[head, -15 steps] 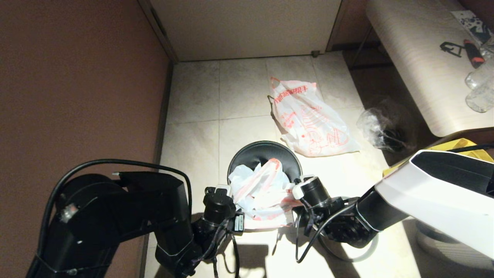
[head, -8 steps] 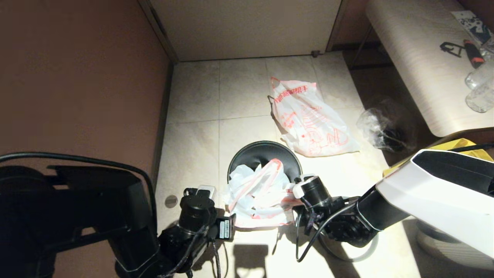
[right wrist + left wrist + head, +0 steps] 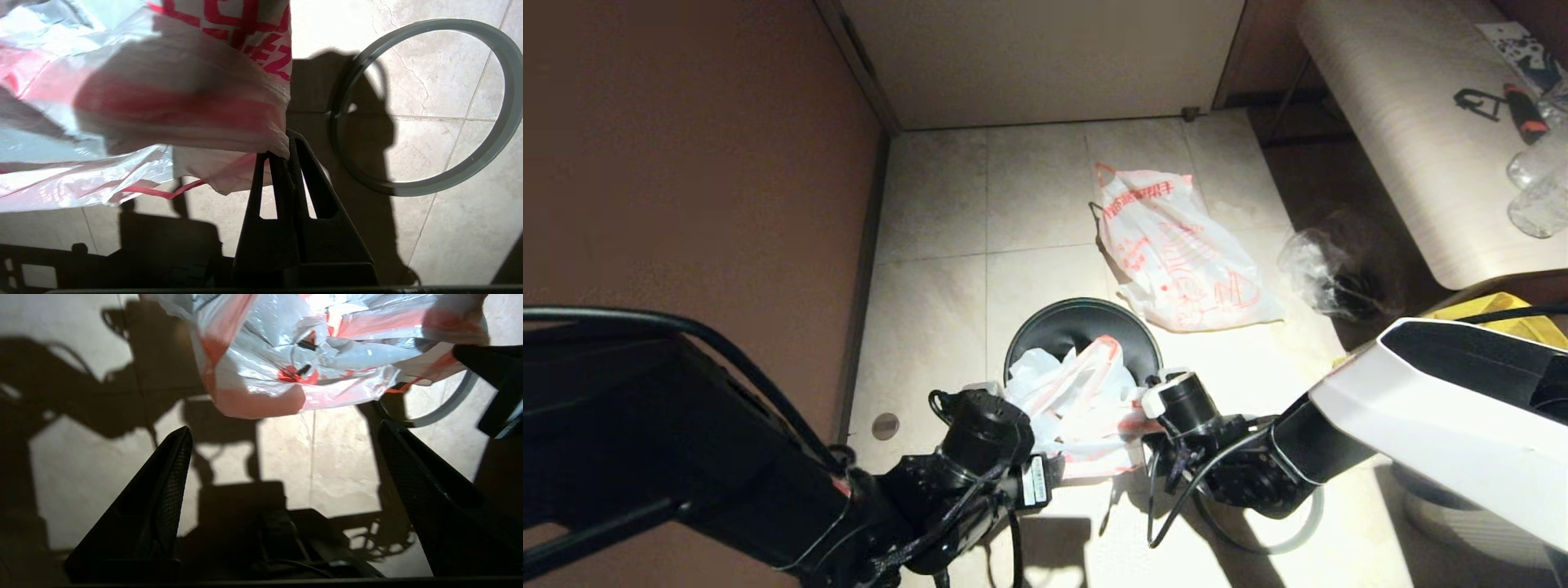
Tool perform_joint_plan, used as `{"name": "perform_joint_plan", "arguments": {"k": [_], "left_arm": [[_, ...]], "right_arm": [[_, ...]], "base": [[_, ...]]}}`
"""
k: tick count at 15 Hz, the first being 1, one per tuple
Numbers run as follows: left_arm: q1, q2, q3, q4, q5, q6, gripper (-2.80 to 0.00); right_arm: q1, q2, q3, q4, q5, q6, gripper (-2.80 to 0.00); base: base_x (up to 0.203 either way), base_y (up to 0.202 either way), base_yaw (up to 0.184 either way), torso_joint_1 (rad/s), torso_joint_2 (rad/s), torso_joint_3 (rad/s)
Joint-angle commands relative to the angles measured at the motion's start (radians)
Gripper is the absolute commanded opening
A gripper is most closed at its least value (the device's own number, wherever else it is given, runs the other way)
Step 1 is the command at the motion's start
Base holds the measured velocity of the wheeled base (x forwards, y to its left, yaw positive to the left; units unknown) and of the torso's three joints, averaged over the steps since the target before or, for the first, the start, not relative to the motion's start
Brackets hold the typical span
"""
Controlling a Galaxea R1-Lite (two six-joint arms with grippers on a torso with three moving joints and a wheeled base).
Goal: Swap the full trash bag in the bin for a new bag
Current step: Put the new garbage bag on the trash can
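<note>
The left gripper (image 3: 282, 433) (fingers spread, empty) sits just short of the new bag (image 3: 294, 355); the right gripper (image 3: 286, 147) clamps the bag's far edge.

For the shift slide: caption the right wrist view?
Right claw shut on the new bag, grey hoop lying loose on floor tiles.

A pale tiled floor (image 3: 931, 245) is carrying the black bin (image 3: 1081, 328), the boldly printed full trash bag (image 3: 1176, 261) lying beyond it, a small clear crumpled bag (image 3: 1319, 265) alongside, and a grey hoop (image 3: 425, 110) lying flat.
</note>
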Motion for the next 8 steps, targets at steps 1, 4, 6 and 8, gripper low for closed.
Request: {"name": "perform_joint_plan", "arguments": {"k": [1,4,6,8], "left_arm": [[-0.001,0.027,-0.154,0.155,0.003,-0.063,0.00],[0.031,0.143,-0.330,0.298,0.003,-0.121,0.00],[0.036,0.180,-0.390,0.402,0.001,-0.167,0.00],[0.039,0.192,-0.405,0.408,-0.006,-0.175,0.00]], "right_arm": [[-0.005,0.012,-0.005,-0.002,-0.002,0.004,-2.80],[-0.008,0.027,-0.017,-0.002,-0.002,0.004,-2.80],[-0.009,0.032,-0.021,-0.002,-0.002,0.004,-2.80],[-0.009,0.042,-0.029,-0.002,-0.002,0.004,-2.80]], "base": [[0.000,0.000,0.000,0.000,0.00,0.000],[0.000,0.000,0.000,0.000,0.00,0.000],[0.000,0.000,0.000,0.000,0.00,0.000],[0.000,0.000,0.000,0.000,0.00,0.000]]}}
